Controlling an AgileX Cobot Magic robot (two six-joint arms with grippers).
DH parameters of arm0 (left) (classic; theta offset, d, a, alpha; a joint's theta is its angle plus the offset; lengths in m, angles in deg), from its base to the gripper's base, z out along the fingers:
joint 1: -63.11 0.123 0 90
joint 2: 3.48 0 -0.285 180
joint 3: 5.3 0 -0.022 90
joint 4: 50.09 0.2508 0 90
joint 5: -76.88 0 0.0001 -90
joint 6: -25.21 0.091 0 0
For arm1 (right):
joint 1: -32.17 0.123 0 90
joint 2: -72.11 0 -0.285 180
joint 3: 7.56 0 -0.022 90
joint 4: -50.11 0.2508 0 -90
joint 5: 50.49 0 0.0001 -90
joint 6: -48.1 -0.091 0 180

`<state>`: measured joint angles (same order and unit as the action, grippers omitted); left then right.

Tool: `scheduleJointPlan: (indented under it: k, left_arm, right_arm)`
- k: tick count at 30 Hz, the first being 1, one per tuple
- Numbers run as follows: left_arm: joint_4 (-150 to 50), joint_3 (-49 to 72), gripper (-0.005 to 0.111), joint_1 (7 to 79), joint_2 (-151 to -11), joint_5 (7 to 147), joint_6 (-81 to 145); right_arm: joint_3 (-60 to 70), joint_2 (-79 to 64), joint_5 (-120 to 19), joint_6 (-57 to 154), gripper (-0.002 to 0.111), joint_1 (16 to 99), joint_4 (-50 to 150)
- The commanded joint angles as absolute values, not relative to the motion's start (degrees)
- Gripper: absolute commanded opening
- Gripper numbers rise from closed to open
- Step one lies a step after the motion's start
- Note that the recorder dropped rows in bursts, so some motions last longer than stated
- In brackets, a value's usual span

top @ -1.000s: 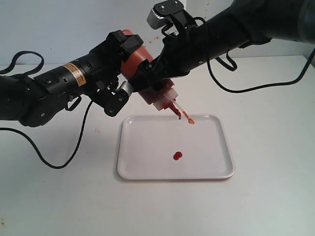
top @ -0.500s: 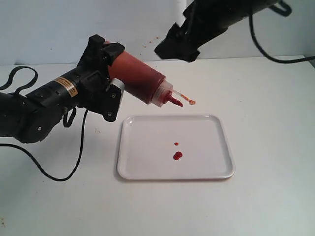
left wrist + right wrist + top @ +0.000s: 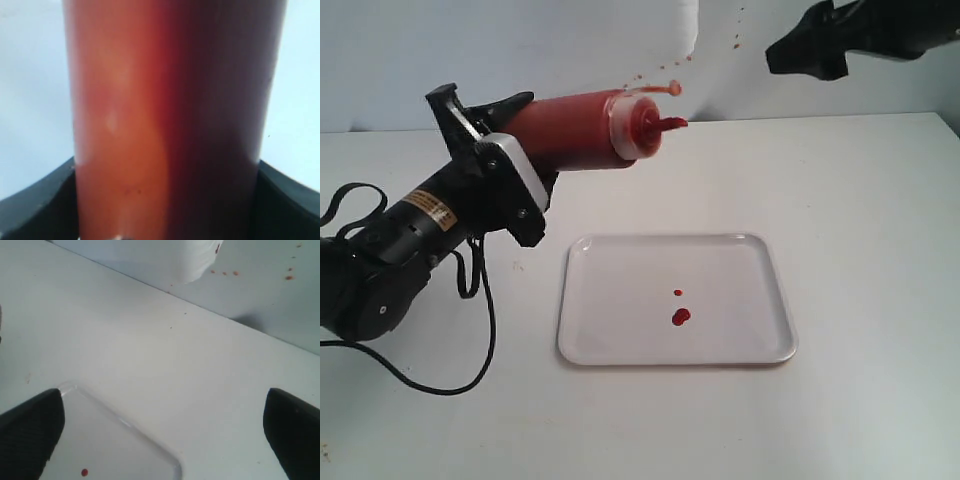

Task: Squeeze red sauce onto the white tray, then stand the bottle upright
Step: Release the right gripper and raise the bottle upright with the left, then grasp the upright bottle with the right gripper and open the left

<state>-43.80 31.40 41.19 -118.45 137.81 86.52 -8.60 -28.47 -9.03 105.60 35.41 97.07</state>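
Red-tinted plastic is filling the left wrist view, where the left hand [image 3: 506, 150] is clamping the bottle [image 3: 570, 130] near its base, with its dark fingers [image 3: 30, 205] pressing on either side. The bottle is lying almost level in the air above the bench [image 3: 860, 250], back and left of the white tray [image 3: 740, 270], with its nozzle [image 3: 666, 123] pointing right. The tray is sitting flat on the bench, carrying two small blobs of red sauce [image 3: 680, 317] near its middle. At the upper right, the right hand [image 3: 805, 50] is hovering well apart from the bottle, its fingers [image 3: 30, 435] spread wide around nothing.
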Motion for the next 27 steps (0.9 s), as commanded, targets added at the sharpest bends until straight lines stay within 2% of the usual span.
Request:
scheduleJointPlan:
  k: [1,7,13,16,18,23,27]
  left_arm:
    - [-45.24,32.6,0.0,41.21,-117.53,144.0,73.77]
    - [-44.81,32.6,0.0,41.21,-117.53,144.57,56.49]
    - [-39.83,31.66,0.0,41.21,-117.53,146.85,30.09]
    - [-36.24,30.64,0.0,41.21,-117.53,145.51,19.89]
    - [-33.22,30.24,0.0,42.65,-117.53,145.17,13.59]
    - [-26.15,30.24,0.0,46.92,-117.53,145.42,8.12]
    - [-20.37,28.5,0.0,47.18,-117.53,143.63,7.36]
  right_arm:
    - [-2.8,-28.15,-9.86,120.84,0.103,34.98,111.41]
    - [1.29,-28.15,-8.59,136.41,0.103,38.45,121.4]
    - [3.94,-28.58,-17.58,149.69,0.103,50.37,129.85]
    - [3.81,-31.89,-25.35,159.05,0.103,55.81,144.22]
    - [3.6,-34.84,-22.15,166.45,0.103,56.85,150.06]
    - [-3.04,-41.31,-12.72,163.07,0.103,56.88,150.06]
    - [-7.28,-43.59,-12.35,162.21,0.103,58.18,150.06]
